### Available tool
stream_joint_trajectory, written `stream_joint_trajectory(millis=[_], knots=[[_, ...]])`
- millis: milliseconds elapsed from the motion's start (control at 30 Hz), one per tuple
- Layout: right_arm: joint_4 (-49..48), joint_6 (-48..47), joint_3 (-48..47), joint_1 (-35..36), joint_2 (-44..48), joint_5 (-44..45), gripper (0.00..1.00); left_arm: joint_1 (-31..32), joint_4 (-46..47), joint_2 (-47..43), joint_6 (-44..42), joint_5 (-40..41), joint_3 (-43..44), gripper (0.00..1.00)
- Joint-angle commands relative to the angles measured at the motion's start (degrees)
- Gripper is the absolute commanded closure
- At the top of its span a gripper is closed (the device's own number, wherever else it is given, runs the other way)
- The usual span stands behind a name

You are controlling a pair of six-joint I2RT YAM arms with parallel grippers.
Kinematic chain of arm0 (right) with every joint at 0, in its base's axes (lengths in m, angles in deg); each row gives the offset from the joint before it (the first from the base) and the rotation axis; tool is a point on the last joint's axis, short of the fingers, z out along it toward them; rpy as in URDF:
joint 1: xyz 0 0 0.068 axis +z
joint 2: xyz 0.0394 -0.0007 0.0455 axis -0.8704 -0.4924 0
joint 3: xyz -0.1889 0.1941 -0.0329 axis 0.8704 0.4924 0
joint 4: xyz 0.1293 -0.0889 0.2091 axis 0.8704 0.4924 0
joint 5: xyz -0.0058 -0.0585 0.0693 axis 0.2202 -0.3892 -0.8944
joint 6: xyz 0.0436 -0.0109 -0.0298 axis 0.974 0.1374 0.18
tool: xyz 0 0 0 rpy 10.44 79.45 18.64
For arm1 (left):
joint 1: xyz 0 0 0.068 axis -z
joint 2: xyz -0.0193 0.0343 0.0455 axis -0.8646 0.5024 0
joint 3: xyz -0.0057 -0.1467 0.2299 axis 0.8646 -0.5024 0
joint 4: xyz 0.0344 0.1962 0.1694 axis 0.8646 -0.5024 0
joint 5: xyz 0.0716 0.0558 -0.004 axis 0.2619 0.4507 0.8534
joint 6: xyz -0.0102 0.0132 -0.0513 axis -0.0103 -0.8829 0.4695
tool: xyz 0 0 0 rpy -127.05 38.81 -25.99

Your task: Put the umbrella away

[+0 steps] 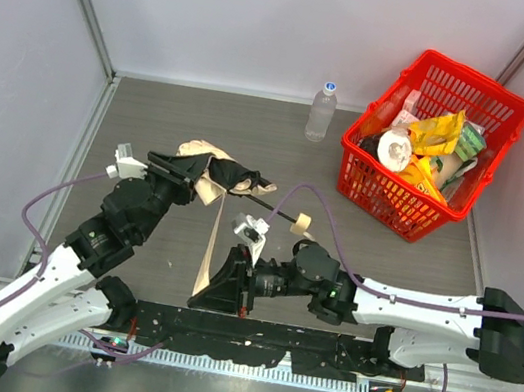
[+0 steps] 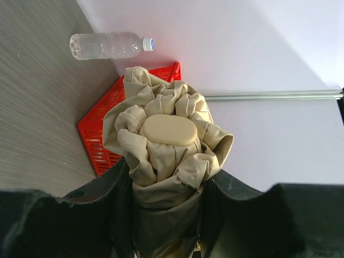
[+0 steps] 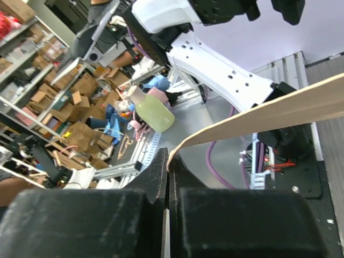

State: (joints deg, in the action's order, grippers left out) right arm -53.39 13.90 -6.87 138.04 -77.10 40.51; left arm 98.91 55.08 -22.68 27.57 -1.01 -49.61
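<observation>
Overhead, umbrella [image 1: 204, 157]: a bunched cream bundle left of centre over the grey table [image 1: 404, 257]. Its black shaft [image 1: 275, 211] runs right to the beige handle [image 1: 300, 225].
Overhead, left end effector [image 1: 215, 174]: clamped round the bundle.
Overhead, strap [image 1: 210, 248]: a pale band running from the bundle down to the right end effector [image 1: 199, 297], near the front edge.
Overhead, far right corner: a red basket [image 1: 389, 193] full of packets, with a water bottle [image 1: 322, 111] standing just left of it.
Left wrist, umbrella [image 2: 161, 156]: crumpled folds around an oval beige cap [image 2: 169, 129], wedged between the dark fingers [image 2: 236, 215].
Left wrist, left end effector [image 2: 167, 180]: partly closed, squeezing the fabric.
Right wrist, right end effector [image 3: 169, 166]: fingers pressed together, pinching the strap [image 3: 269, 115] at its end.
</observation>
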Motion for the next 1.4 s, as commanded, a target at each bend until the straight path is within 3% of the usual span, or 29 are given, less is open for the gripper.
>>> stream_joint_trajectory(millis=[0, 67, 133, 233, 333, 500, 533, 600, 667, 700, 767, 833, 1000, 1133, 1200, 1300, 1367], knots=[[13.0, -8.7, -0.5, 0.6, 3.1, 3.5, 0.99, -0.1, 8.5, -0.6, 3.5, 2.3, 1.5, 1.00], [18.7, -14.6, 1.5, 0.5, 4.3, 11.3, 0.99, -0.1, 7.7, -1.0, 2.8, 2.4, 3.1, 1.00], [16.6, -14.6, 2.1, 0.4, 5.0, 5.2, 0.99, -0.1, 7.7, -1.1, 1.0, 2.5, 4.2, 1.00], [-0.2, -4.3, 1.8, 1.0, 6.2, -4.1, 0.99, 0.0, 6.4, -1.0, -1.8, 2.8, 5.2, 1.00], [-14.8, 8.7, -4.3, 1.6, -0.8, -13.2, 0.99, -0.1, 8.4, -0.9, -1.2, 3.0, 3.0, 1.00], [-34.9, 23.4, -14.5, 1.9, -12.6, -18.8, 0.99, 0.0, 12.2, -0.5, 0.8, 2.1, 0.8, 1.00], [-37.0, 26.7, -15.0, 1.7, -14.8, -19.7, 0.99, -0.1, 12.2, -0.5, 0.8, 2.1, 1.1, 1.00], [-35.7, 24.0, -11.5, 1.3, -14.6, -18.8, 0.99, -0.1, 12.0, -1.0, 0.9, 2.7, 1.7, 1.00], [-24.1, 12.2, -6.0, 0.8, -10.6, -12.7, 0.99, -0.1, 11.6, -1.5, 0.8, 3.0, 2.6, 1.00], [-7.5, 2.3, -5.3, 0.9, -7.3, -5.0, 0.99, -0.1, 10.9, -1.5, 0.8, 3.3, 3.2, 1.00], [13.1, -9.9, -5.3, 2.1, -4.5, 9.8, 0.99, -0.1, 10.9, -1.4, 1.7, 3.4, 3.7, 1.00], [21.5, -15.0, -4.3, 3.3, -4.0, 22.1, 0.99, -0.1, 12.4, -1.0, 4.0, 2.9, 3.3, 1.00], [19.3, -22.2, 1.5, 6.5, -5.4, 45.2, 0.97, -0.1, 19.2, 2.0, 10.7, -0.4, 1.5, 1.00], [8.9, -22.6, 8.3, 7.0, -4.0, 49.8, 0.96, 0.0, 18.8, 1.3, 10.3, -0.4, 1.9, 1.00], [4.3, -20.6, 12.4, 7.0, -2.3, 52.8, 0.91, -0.1, 17.6, 0.4, 9.1, -0.3, 2.4, 1.00], [3.6, -17.5, 16.7, 7.1, -0.3, 56.8, 0.70, 0.0, 16.4, -0.6, 6.0, -0.2, 2.8, 1.00], [8.0, -15.1, 17.3, 7.2, 1.1, 58.5, 0.62, -0.1, 12.6, -1.4, 2.8, -0.2, 3.9, 1.00]])
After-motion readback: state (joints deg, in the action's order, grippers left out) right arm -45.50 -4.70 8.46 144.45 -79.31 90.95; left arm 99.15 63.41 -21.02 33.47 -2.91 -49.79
